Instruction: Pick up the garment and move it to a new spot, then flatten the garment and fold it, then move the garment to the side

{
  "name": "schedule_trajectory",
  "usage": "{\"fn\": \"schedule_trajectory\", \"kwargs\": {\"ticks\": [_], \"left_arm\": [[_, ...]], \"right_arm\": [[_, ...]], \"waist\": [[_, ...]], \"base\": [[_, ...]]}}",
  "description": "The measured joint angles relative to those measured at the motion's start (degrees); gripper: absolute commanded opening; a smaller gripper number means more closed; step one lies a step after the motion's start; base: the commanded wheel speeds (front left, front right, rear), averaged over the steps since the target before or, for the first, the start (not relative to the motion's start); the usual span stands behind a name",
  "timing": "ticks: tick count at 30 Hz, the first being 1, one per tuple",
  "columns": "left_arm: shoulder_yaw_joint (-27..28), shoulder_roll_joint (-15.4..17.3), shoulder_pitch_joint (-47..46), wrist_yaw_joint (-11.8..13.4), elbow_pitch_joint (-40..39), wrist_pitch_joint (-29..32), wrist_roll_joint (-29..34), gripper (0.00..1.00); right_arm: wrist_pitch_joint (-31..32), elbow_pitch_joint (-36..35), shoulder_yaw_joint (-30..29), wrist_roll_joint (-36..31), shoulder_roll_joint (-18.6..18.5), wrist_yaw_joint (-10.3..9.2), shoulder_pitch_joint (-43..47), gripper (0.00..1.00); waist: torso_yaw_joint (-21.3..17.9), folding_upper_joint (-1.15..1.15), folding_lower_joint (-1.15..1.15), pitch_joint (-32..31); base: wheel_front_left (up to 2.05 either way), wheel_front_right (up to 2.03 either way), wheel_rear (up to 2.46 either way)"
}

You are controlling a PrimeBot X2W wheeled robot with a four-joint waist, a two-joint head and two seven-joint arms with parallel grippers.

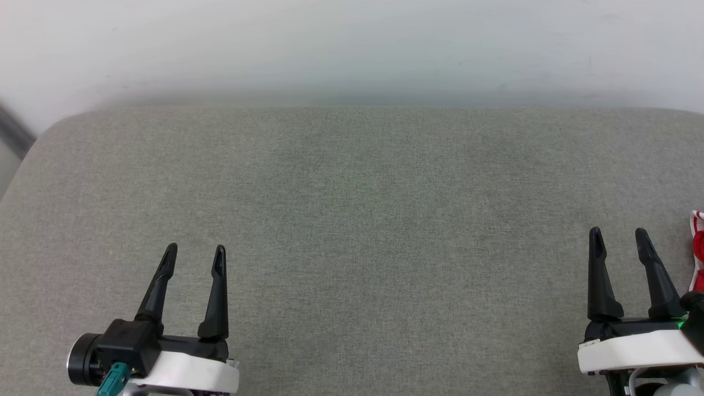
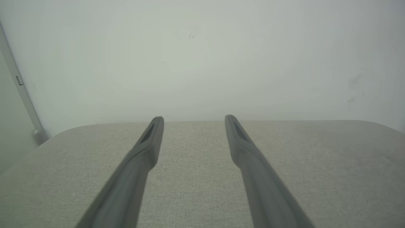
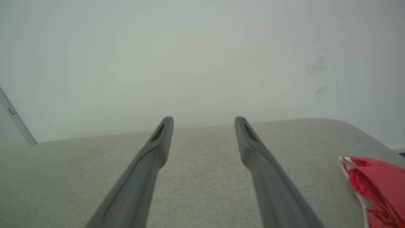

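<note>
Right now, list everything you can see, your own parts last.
garment: one, red with red-white striped trim, bunched on the surface at its right edge, just right of the right gripper
surface: one, grey woven fabric with rounded far corners, spread in front of the robot
wall: one, pale off-white with faint scuffs, behind the surface
strip: one, grey, running down the wall at the far left
left gripper: one, dark fingers on a white wrist, lower left above the surface, open, holding nothing
right gripper: one, dark fingers on a white wrist, lower right above the surface, open, holding nothing
</note>
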Motion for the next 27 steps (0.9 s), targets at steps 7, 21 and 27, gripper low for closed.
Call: {"fn": "schedule_trajectory", "kwargs": {"ticks": [7,21,27], "left_arm": [[-0.2,0.0,0.0,0.0,0.3,0.0,0.1,1.00],[-1.1,-0.2,1.4,0.0,3.3,0.5,-2.8,0.00],[-1.0,-0.1,1.3,0.1,4.2,1.9,-10.1,0.00]], "right_arm": [[-0.3,0.5,0.1,0.5,0.0,0.00,0.0,1.00],[0.2,3.5,0.5,2.5,0.1,0.00,0.8,0.00],[1.6,4.3,0.7,9.3,0.0,-0.01,0.8,0.00]], "waist": [[0.0,0.00,0.00,0.0],[0.1,0.00,0.00,-0.3],[0.0,0.00,0.00,-0.5]], "base": [[0.00,0.00,0.00],[0.00,0.00,0.00],[0.00,0.00,0.00]]}}
